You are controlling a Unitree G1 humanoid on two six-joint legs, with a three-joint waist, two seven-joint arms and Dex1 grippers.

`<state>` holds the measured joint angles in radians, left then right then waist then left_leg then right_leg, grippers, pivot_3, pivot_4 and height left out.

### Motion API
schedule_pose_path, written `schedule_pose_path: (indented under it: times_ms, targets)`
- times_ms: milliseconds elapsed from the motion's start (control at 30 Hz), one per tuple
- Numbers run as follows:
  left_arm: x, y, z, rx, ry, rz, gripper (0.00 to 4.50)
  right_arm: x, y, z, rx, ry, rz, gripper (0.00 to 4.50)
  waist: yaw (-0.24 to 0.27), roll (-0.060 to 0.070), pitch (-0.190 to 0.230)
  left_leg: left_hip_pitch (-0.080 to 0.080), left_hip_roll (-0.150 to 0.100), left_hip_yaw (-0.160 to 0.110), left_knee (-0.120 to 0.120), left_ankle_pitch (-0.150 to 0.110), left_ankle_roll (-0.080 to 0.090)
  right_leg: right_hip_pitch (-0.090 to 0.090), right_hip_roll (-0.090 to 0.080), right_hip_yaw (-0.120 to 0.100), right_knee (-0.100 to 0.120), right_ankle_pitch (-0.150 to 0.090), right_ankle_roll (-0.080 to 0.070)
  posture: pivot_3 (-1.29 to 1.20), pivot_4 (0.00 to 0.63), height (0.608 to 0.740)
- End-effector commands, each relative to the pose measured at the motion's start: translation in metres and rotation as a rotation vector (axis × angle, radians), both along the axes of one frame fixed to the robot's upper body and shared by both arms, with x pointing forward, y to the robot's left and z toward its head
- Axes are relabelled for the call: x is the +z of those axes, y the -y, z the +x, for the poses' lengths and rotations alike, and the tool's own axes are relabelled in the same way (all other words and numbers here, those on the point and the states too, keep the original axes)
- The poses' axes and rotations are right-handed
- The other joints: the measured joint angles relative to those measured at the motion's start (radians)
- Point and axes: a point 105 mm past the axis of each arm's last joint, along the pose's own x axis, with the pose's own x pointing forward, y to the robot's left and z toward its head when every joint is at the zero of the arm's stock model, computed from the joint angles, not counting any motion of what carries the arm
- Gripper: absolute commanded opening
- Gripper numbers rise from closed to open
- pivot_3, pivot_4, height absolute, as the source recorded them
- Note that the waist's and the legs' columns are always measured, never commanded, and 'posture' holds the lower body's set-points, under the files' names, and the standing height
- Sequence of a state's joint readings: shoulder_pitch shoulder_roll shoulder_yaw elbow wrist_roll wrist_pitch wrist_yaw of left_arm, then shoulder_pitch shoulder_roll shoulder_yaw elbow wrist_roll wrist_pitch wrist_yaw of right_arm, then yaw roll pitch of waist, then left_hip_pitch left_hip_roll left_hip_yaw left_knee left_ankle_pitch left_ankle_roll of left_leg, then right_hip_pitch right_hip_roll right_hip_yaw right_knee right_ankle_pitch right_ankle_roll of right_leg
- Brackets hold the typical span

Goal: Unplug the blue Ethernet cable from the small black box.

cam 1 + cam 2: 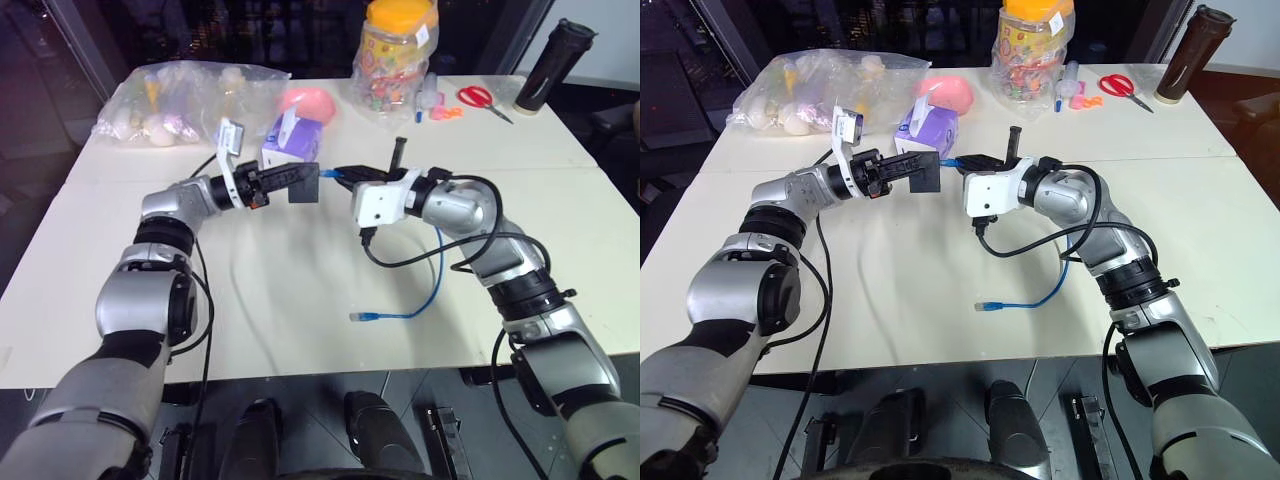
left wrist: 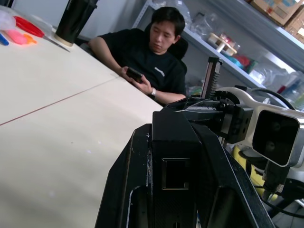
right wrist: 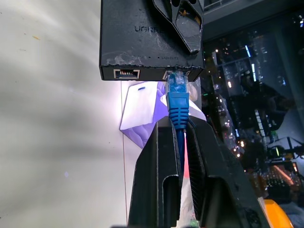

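My left gripper (image 1: 293, 183) is shut on the small black box (image 1: 305, 187) and holds it in the air above the table, ahead of the purple tissue box. In the left wrist view the box (image 2: 174, 156) sits between the two black fingers (image 2: 124, 190). The blue Ethernet cable (image 1: 433, 283) hangs from my right gripper (image 1: 343, 175) down to the table, where its free plug (image 1: 361, 317) lies. My right gripper (image 3: 178, 125) is shut on the cable just behind the blue boot (image 3: 178, 105). The clear plug (image 3: 176, 80) sits at the mouth of the box's (image 3: 137, 33) right port; the left port is empty.
Behind the grippers stand a purple tissue box (image 1: 285, 140), a clear bag of items (image 1: 170, 100), a pink object (image 1: 315, 103) and a candy jar (image 1: 395, 55). Red scissors (image 1: 480, 97) and a tall black bottle (image 1: 555, 65) lie far right. A person (image 2: 152, 57) sits beside the table.
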<state>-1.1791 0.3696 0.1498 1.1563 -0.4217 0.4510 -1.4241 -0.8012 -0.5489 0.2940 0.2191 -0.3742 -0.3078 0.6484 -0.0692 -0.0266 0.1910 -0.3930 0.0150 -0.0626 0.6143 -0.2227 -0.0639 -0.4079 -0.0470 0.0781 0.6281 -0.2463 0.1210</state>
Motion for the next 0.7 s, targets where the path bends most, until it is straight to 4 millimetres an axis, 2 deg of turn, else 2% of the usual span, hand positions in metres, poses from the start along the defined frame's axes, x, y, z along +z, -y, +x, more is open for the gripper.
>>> schedule_pose_path:
  times_ms: [33,100,133,167,200,233,333,400,500,700]
  targets:
    - [0.014,-0.005,0.002,0.017,0.038,-0.026,0.52,0.010,0.007,-0.002,-0.023,0.011,0.035,2.12,0.000,0.000,0.000,0.000,0.000,0.000,0.000,0.000,0.000,0.000,0.000,0.000,0.000,0.000,0.000,0.00,0.150,0.739]
    - [0.015,-0.007,0.001,0.018,0.033,-0.039,0.52,0.004,0.016,-0.003,-0.068,-0.028,0.046,3.11,0.001,0.000,0.000,0.000,0.000,0.000,0.000,0.000,0.000,0.000,0.000,0.000,0.000,0.000,0.000,0.00,0.150,0.739]
    - [0.014,-0.007,0.001,0.015,0.028,-0.047,0.52,0.005,0.021,-0.005,-0.099,-0.084,0.148,3.56,0.004,0.000,0.000,0.000,0.000,0.000,0.000,0.000,0.000,0.000,0.000,0.000,0.000,0.000,0.000,0.00,0.150,0.739]
    - [0.016,-0.007,0.000,0.009,0.016,-0.072,0.52,0.011,0.024,-0.011,-0.116,-0.178,0.367,4.10,0.005,0.000,0.000,0.000,0.000,-0.001,0.000,0.000,0.000,0.000,0.000,0.000,0.000,0.000,0.000,0.00,0.150,0.739]
    - [0.018,-0.007,-0.001,0.000,-0.001,-0.107,0.52,0.020,0.027,-0.017,-0.115,-0.296,0.638,4.10,0.006,0.000,0.000,0.000,0.000,-0.001,0.000,0.000,0.000,0.000,0.000,0.000,0.000,0.000,0.000,0.00,0.150,0.739]
    - [0.021,-0.006,-0.001,-0.010,-0.016,-0.141,0.52,0.022,0.028,-0.023,-0.098,-0.413,0.827,4.10,0.006,0.000,0.000,0.000,0.000,-0.002,0.000,0.000,0.000,0.001,0.000,-0.001,0.000,0.000,0.000,0.00,0.150,0.739]
    - [0.025,-0.002,-0.005,-0.047,-0.059,-0.213,0.52,0.026,0.019,-0.042,0.017,-0.719,1.156,4.10,0.004,0.000,0.000,-0.001,0.001,-0.003,0.000,0.000,0.000,0.000,0.000,-0.001,0.002,0.000,0.000,0.00,0.150,0.739]
    - [0.027,0.002,-0.007,-0.073,-0.088,-0.260,0.52,0.028,0.006,-0.062,0.194,-0.995,1.350,4.10,0.005,0.000,0.000,0.000,0.001,-0.003,0.000,0.000,0.000,0.001,0.000,-0.001,0.002,0.000,0.000,0.00,0.150,0.739]
    - [0.030,0.008,-0.009,-0.096,-0.104,-0.287,0.52,0.029,-0.003,-0.077,0.299,-1.157,1.429,4.10,0.006,0.000,0.000,0.001,0.001,-0.005,0.000,0.000,0.000,0.003,0.000,-0.002,0.002,0.000,-0.001,0.00,0.150,0.739]
    - [0.035,0.014,-0.018,-0.156,-0.108,-0.295,0.52,0.025,-0.002,-0.069,0.281,-1.215,1.556,4.10,0.007,0.000,0.000,0.001,0.001,-0.004,0.000,0.000,0.000,0.002,0.000,-0.002,0.002,0.000,-0.001,0.00,0.150,0.739]
